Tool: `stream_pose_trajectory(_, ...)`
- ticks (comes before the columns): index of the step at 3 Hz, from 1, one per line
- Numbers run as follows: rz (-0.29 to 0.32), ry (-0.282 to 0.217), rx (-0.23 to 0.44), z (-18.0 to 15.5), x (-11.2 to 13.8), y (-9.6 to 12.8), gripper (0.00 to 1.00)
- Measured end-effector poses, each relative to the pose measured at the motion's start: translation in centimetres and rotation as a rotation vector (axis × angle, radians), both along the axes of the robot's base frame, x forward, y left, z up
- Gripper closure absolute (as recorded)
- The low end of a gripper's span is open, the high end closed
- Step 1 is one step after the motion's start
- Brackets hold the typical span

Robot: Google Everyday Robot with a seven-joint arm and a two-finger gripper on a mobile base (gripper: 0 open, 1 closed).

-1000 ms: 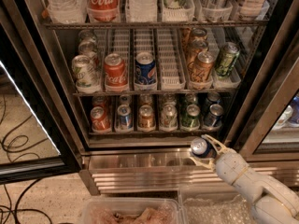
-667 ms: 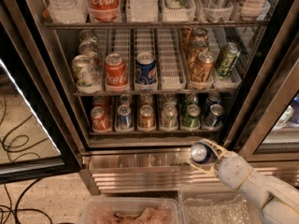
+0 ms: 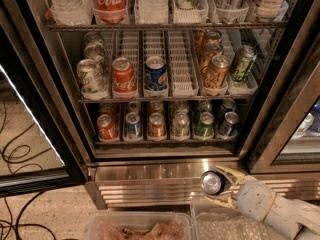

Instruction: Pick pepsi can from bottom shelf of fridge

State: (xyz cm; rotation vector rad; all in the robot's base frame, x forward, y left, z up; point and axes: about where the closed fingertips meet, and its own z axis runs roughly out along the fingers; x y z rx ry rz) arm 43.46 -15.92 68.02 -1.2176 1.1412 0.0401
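Note:
My gripper (image 3: pixel 216 185) is at the lower right, in front of the fridge's ribbed steel base (image 3: pixel 150 184). It is shut on the pepsi can (image 3: pixel 212 182), a dark blue can whose silver top faces the camera. One pale finger (image 3: pixel 231 174) runs above the can and the other below it. The can is outside the fridge, below the bottom shelf (image 3: pixel 165 143). That shelf holds a row of small cans: red, blue, orange, pale, green and dark.
The middle shelf holds a blue can (image 3: pixel 156 74), a red Coca-Cola can (image 3: pixel 123 76), pale, orange and green cans in white slotted trays. The glass door (image 3: pixel 30 134) stands open at left. Clear plastic bins (image 3: pixel 140 229) sit below. Cables lie on the floor at left.
The gripper with the pepsi can has moved down in the view, away from the bottom shelf and across the front of the steel base.

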Motion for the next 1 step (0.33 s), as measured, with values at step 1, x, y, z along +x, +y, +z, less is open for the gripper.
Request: stream_pose_trajectory(1, 0.000, 0.000, 0.000, 0.00, 0.00, 0.00, 1.00)
